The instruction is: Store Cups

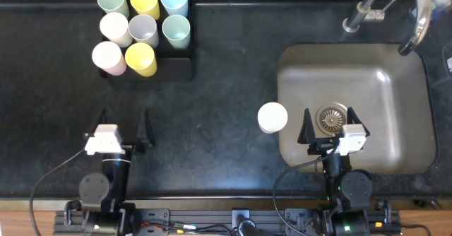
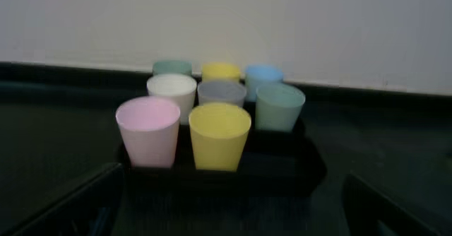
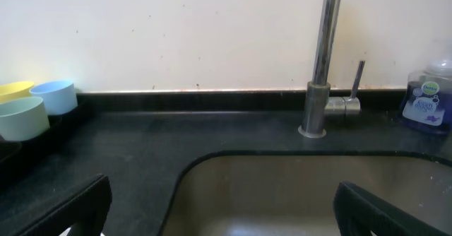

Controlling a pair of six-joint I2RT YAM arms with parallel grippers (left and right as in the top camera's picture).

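Observation:
A black tray [image 1: 178, 68] at the back left of the counter holds several upright cups; a pink cup [image 1: 109, 58] and a yellow cup [image 1: 140, 59] stand in its front row. In the left wrist view, the same pink cup [image 2: 148, 131] and yellow cup [image 2: 219, 135] stand nearest on the tray [image 2: 286, 167]. A lone white cup [image 1: 272, 117] stands on the counter just left of the sink. My left gripper [image 1: 124, 119] is open and empty, in front of the tray. My right gripper [image 1: 328, 117] is open and empty over the sink's front part, right of the white cup.
The steel sink [image 1: 395, 73] takes up the right side, with a drain [image 1: 332, 117] under my right gripper. A faucet [image 3: 321, 59] and a blue soap bottle [image 3: 429, 98] stand behind it. The dark counter [image 1: 226, 87] lies between tray and sink.

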